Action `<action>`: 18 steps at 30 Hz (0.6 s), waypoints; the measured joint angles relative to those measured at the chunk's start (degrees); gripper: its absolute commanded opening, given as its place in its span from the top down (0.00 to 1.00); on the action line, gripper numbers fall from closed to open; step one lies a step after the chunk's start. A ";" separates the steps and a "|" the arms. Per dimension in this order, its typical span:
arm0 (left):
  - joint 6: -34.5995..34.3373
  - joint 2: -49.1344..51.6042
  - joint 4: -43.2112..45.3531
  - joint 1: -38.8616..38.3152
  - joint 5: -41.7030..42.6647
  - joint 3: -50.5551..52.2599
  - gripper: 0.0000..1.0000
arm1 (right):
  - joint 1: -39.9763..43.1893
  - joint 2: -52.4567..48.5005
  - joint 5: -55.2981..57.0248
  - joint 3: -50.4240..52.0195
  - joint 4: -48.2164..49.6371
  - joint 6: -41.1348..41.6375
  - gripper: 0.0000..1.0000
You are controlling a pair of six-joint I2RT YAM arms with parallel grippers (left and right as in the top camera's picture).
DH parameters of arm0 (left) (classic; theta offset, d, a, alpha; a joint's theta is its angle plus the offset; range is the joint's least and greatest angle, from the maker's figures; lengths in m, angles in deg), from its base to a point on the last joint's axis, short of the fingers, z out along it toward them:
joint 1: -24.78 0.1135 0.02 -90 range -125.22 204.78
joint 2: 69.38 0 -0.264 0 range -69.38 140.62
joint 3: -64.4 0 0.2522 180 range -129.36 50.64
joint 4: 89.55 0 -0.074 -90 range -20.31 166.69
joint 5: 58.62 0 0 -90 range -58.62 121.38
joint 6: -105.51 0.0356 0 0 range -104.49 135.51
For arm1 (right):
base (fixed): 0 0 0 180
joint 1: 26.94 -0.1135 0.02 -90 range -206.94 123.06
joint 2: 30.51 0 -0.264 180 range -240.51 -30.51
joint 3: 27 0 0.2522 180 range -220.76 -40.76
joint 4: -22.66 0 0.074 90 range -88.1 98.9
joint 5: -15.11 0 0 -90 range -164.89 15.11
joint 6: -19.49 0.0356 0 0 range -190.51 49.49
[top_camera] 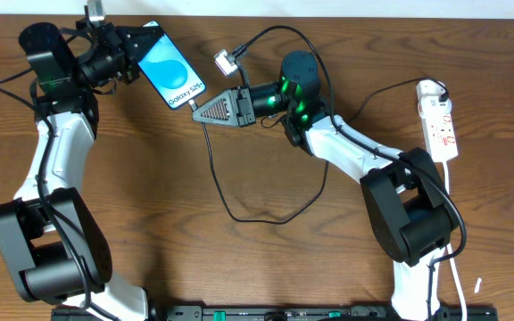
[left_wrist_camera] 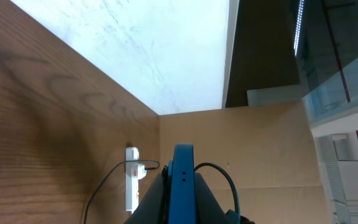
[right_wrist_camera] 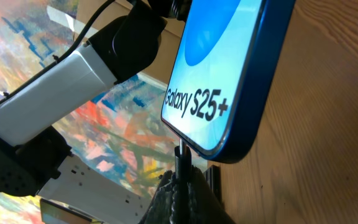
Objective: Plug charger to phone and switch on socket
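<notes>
1. R gripper (right_wrist_camera: pixel 182 190): jaws pinched narrow on the charger (right_wrist_camera: pixel 181 157) just behind its plug tip; cable trails in a loop over the table (top_camera: pixel 266 267).
2. Tip meets the phone (right_wrist_camera: pixel 229 74) at its bottom edge, by the port; fully seated or not, can't tell.
3. L gripper (top_camera: pixel 141 43): jaws closed on the phone's far end, bracing it.
4. Step, by judgement: plugging in. Next move needs a straight push along the port axis, no sideways bend.
5. Socket (top_camera: pixel 440 120) lies well apart at the R side, the black cable's plug in it; its switch comes after.
</notes>
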 measured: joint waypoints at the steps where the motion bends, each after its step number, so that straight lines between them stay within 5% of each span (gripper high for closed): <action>1: 0.00 0.00 -0.02 0.00 0.00 0.00 0.92 | 0.00 0.00 0.00 0.00 0.00 0.00 0.99; 18: 2.10 0.00 0.11 0.07 1.57 0.00 0.93 | -0.28 0.00 -0.70 0.02 -0.02 1.81 0.99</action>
